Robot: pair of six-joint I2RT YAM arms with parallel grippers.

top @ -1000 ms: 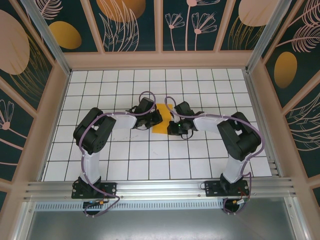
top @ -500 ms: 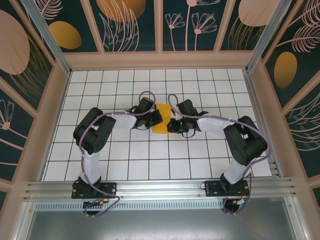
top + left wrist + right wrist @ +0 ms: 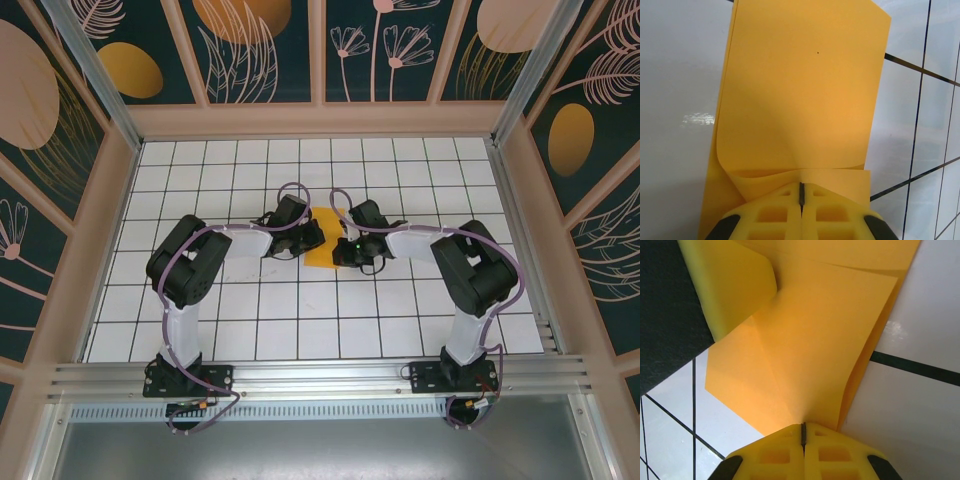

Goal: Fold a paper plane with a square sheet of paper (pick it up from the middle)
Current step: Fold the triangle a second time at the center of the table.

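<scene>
A white table top [image 3: 400, 320] ruled with black grid lines lies at the centre of the top view. Peach-coloured frame bars [image 3: 320, 118] edge it at 12, 3 and 9 o'clock. Behind them stand dark teal wall panels [image 3: 425, 50] painted with pale plant outlines and orange ovals [image 3: 130, 70]. At 6 o'clock an aluminium rail [image 3: 320, 378] runs across, with a grey metal sheet [image 3: 320, 445] nearer still. The left wrist view shows a patch of glare [image 3: 697, 119] on the white surface at 9 o'clock.
</scene>
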